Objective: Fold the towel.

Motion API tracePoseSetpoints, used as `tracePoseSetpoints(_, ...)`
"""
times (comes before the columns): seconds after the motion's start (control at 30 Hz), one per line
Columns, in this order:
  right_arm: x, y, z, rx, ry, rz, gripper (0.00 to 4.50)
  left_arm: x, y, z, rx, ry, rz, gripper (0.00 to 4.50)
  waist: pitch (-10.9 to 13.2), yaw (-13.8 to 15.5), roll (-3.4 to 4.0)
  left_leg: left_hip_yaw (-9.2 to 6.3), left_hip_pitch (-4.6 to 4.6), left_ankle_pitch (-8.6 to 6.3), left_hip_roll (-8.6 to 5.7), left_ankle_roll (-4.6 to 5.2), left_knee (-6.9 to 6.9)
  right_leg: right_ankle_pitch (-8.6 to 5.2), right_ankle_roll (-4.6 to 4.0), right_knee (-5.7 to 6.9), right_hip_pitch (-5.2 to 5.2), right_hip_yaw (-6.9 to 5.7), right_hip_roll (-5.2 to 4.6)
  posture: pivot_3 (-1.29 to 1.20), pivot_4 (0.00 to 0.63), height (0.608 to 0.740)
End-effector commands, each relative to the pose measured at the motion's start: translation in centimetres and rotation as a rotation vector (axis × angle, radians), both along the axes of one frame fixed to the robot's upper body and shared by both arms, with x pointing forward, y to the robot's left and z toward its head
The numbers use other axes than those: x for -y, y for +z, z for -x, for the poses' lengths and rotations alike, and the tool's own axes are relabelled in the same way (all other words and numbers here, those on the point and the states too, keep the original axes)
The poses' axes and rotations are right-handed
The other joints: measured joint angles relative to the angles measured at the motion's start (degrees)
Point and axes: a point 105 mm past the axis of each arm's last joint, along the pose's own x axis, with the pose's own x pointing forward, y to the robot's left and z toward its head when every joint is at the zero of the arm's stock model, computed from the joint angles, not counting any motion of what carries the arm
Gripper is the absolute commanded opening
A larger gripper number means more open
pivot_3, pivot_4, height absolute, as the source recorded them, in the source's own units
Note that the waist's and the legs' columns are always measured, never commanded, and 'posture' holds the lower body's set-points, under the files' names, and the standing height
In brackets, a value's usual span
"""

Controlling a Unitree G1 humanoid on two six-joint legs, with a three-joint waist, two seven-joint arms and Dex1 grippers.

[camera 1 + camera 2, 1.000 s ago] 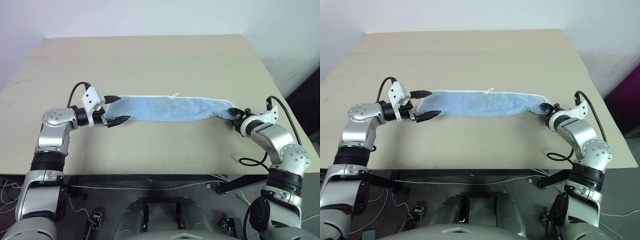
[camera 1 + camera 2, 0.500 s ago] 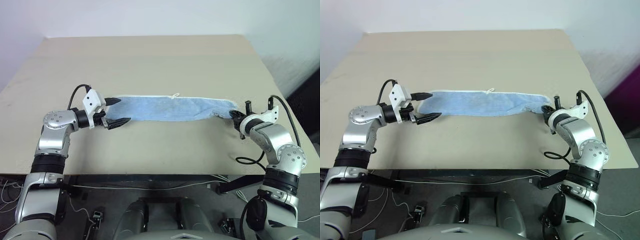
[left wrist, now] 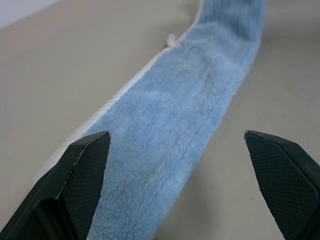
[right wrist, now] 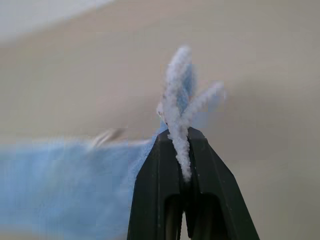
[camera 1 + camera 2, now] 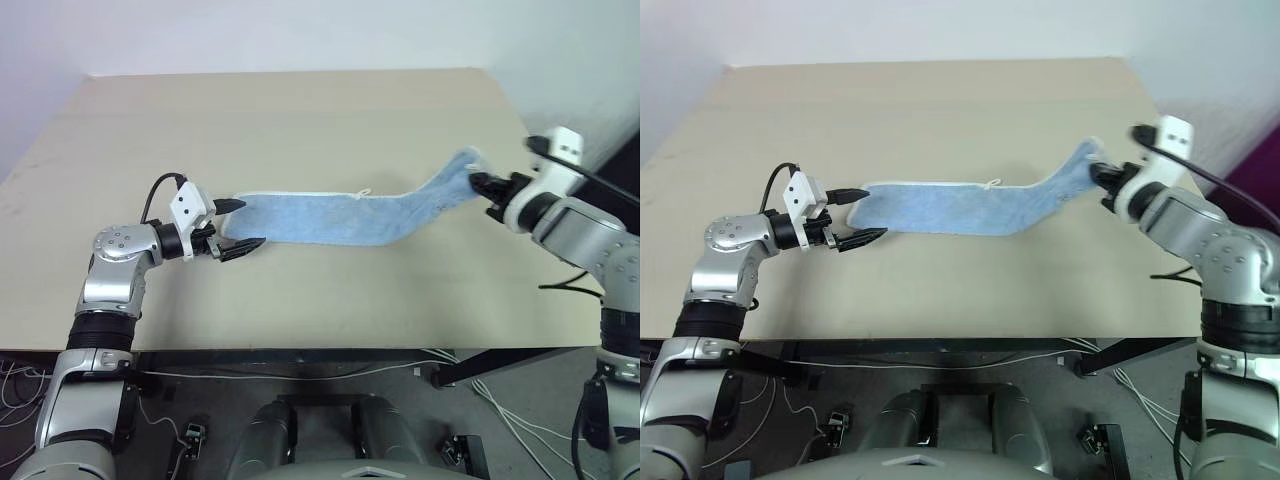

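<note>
Broad beige table (image 5: 300, 120) carrying a long, narrow band of light blue towel (image 5: 330, 215), already doubled lengthwise to judge by its slim width, white edging along the far side and a small white loop (image 5: 362, 192) near the middle of that edge. Left and middle stretch lying flat on the tabletop; right end raised clear of the surface and sloping up toward the right gripper (image 5: 478, 183). Pinched there between jaws pressed tight together, the white-edged corner poking up past the black fingertips (image 4: 197, 145) in the right wrist view. Left gripper (image 5: 233, 224) parked at the opposite short end, jaws spread wide, one finger on each side of the cloth's end, nothing clamped. By the look of it, first lengthwise fold done, crosswise fold only just begun: right end gripped and lifted, yet to be carried over onto the left end. Probably left to do: laying that end down, squaring the edges, releasing.
</note>
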Motion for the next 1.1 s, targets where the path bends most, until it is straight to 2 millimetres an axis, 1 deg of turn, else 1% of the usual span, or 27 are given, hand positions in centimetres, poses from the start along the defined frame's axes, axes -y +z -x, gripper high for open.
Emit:
tracePoseSetpoints(0.03, -4.9, -0.4, 1.0, 0.035, 0.268, 0.202, 0.04, 0.3, 1.5, -0.1, 0.052, -0.012, 0.014, 4.50, 0.0, 0.2, -0.01, -0.02, -0.01, 0.00, -0.01, 0.00, 0.00, 0.00, 0.00, -0.02, 0.01, -0.02, -0.02, 0.00, 0.150, 0.740)
tracePoseSetpoints(0.1, -7.7, -1.6, 0.6, 0.032, 0.375, 0.305, 0.04, 0.4, 1.5, -0.1, 0.055, -0.010, 0.016, 4.50, 0.0, 0.2, -0.04, -0.02, -0.04, 0.00, -0.07, 0.00, 0.01, 0.00, 0.00, -0.06, 0.01, -0.03, -0.09, 0.00, 0.150, 0.740)
tracePoseSetpoints(0.13, -8.6, -2.1, 0.4, 0.031, 0.407, 0.338, 0.04, 0.4, 1.5, -0.1, 0.056, -0.010, 0.017, 4.50, 0.0, 0.3, -0.05, -0.02, -0.05, 0.00, -0.10, 0.00, 0.03, 0.01, 0.01, -0.07, 0.02, -0.03, -0.11, 0.00, 0.150, 0.740)
tracePoseSetpoints(0.23, -10.5, -3.7, 0.0, 0.037, 0.488, 0.444, 0.04, 0.4, 1.7, -0.1, 0.063, -0.006, 0.020, 4.50, 0.0, 0.6, -0.06, -0.04, -0.07, 0.00, -0.11, 0.00, 0.02, 0.02, 0.03, -0.09, -0.02, -0.03, -0.12, 0.00, 0.150, 0.740)
tracePoseSetpoints(0.3, -11.4, -4.7, -1.2, 0.041, 0.473, 0.478, 0.04, 0.3, 1.8, 0.0, 0.068, -0.001, 0.022, 4.50, 0.0, 0.9, -0.08, -0.06, -0.11, 0.00, -0.11, -0.01, 0.02, 0.02, 0.03, -0.10, -0.07, -0.05, -0.12, 0.00, 0.150, 0.740)
tracePoseSetpoints(0.4, -11.2, -5.4, -2.6, 0.047, 0.421, 0.495, 0.04, 0.1, 1.7, 0.1, 0.070, 0.008, 0.024, 4.50, 0.0, 1.3, -0.08, -0.05, -0.12, 0.00, -0.12, -0.01, 0.02, 0.03, 0.02, -0.09, -0.12, -0.05, -0.12, 0.00, 0.150, 0.740)
tracePoseSetpoints(0.5, -10.6, -5.7, -3.2, 0.042, 0.384, 0.497, 0.04, -0.2, 1.7, 0.4, 0.069, 0.018, 0.025, 4.50, 0.0, 1.5, -0.08, -0.05, -0.20, 0.01, -0.13, -0.02, 0.01, 0.04, 0.01, -0.07, -0.21, -0.04, -0.12, 0.00, 0.150, 0.740)
tracePoseSetpoints(0.6, -9.8, -5.6, -4.0, 0.043, 0.324, 0.475, 0.04, -0.2, 1.6, 0.5, 0.067, 0.023, 0.027, 4.50, 0.0, 1.5, -0.08, -0.06, -0.20, 0.01, -0.13, -0.02, 0.02, 0.04, 0.01, -0.07, -0.22, -0.05, -0.13, 0.00, 0.150, 0.740)
tracePoseSetpoints(0.7, -9.4, -5.2, -4.8, 0.042, 0.270, 0.430, 0.04, -0.1, 1.6, 0.4, 0.066, 0.022, 0.029, 4.50, 0.0, 1.5, -0.08, -0.06, -0.20, 0.01, -0.13, -0.02, 0.02, 0.05, -0.01, -0.05, -0.22, -0.05, -0.11, 0.00, 0.150, 0.740)
tracePoseSetpoints(0.77, -10.0, -5.0, -4.4, 0.040, 0.304, 0.407, 0.49, 0.0, 1.6, 0.4, 0.065, 0.019, 0.030, 4.50, 0.0, 1.4, -0.08, -0.06, -0.20, 0.01, -0.13, -0.02, 0.02, 0.05, -0.01, -0.05, -0.23, -0.05, -0.11, 0.00, 0.150, 0.740)
tracePoseSetpoints(0.8, -10.2, -5.0, -4.1, 0.038, 0.326, 0.399, 0.61, 0.1, 1.6, 0.4, 0.065, 0.018, 0.030, 4.50, 0.0, 1.4, -0.07, -0.06, -0.20, 0.01, -0.13, -0.02, 0.01, 0.05, -0.02, -0.05, -0.23, -0.05, -0.11, 0.00, 0.150, 0.740)
tracePoseSetpoints(0.9, -11.4, -4.3, -2.6, 0.051, 0.416, 0.361, 1.56, 0.1, 1.7, 0.4, 0.066, 0.017, 0.031, 4.50, 0.0, 1.4, -0.07, -0.06, -0.21, 0.01, -0.13, -0.02, 0.00, 0.05, -0.02, -0.05, -0.25, -0.05, -0.10, 0.00, 0.150, 0.740)
tracePoseSetpoints(0.97, -12.1, -3.5, -1.5, 0.070, 0.475, 0.311, 2.18, 0.1, 1.7, 0.4, 0.066, 0.016, 0.032, 4.50, 0.0, 1.4, -0.07, -0.06, -0.20, 0.01, -0.12, -0.02, 0.00, 0.05, -0.01, -0.05, -0.25, -0.04, -0.11, 0.00, 0.150, 0.740)
tracePoseSetpoints(1.0, -12.4, -3.0, -0.9, 0.075, 0.498, 0.279, 2.42, 0.1, 1.7, 0.4, 0.067, 0.016, 0.032, 4.50, 0.0, 1.4, -0.07, -0.06, -0.20, 0.01, -0.12, -0.02, 0.00, 0.05, -0.01, -0.05, -0.24, -0.05, -0.11, 0.00, 0.150, 0.740)
tracePoseSetpoints(1.07, -12.5, -1.9, 0.4, 0.093, 0.532, 0.219, 3.15, 0.1, 1.6, 0.5, 0.066, 0.017, 0.034, 4.50, 0.0, 1.5, -0.07, -0.07, -0.20, 0.01, -0.13, -0.02, 0.00, 0.05, -0.01, -0.05, -0.23, -0.05, -0.11, 0.00, 0.150, 0.740)
tracePoseSetpoints(1.1, -12.4, -1.2, 1.0, 0.109, 0.542, 0.186, 3.39, 0.1, 1.6, 0.5, 0.066, 0.020, 0.037, 4.50, 0.0, 1.5, -0.08, -0.07, -0.20, 0.01, -0.13, -0.02, 0.00, 0.05, -0.01, -0.05, -0.22, -0.05, -0.12, 0.00, 0.150, 0.740)
